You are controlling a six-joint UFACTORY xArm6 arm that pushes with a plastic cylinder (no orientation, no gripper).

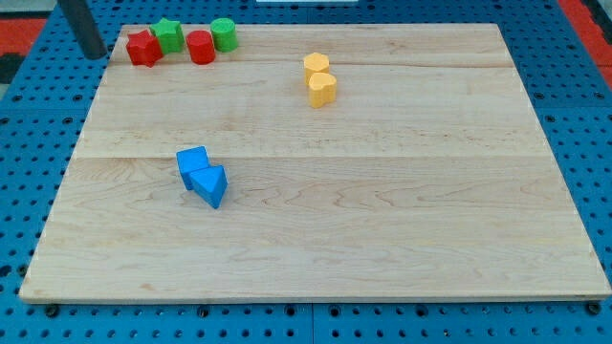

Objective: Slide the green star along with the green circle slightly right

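Note:
The green star (169, 34) sits at the view's top left of the wooden board (382, 220), between a red star-like block (143, 48) on its left and a red cylinder (201, 47) on its right. The green circle (224, 33) stands just right of the red cylinder, touching it. My tip (94, 54) is the lower end of the dark rod at the view's top left, off the board's corner, left of the red star-like block and apart from all blocks.
Two yellow blocks (320, 79) stand together near the view's top centre. A blue cube (192, 163) and a blue triangular block (211, 184) touch each other left of centre. A blue pegboard surface (38, 143) surrounds the board.

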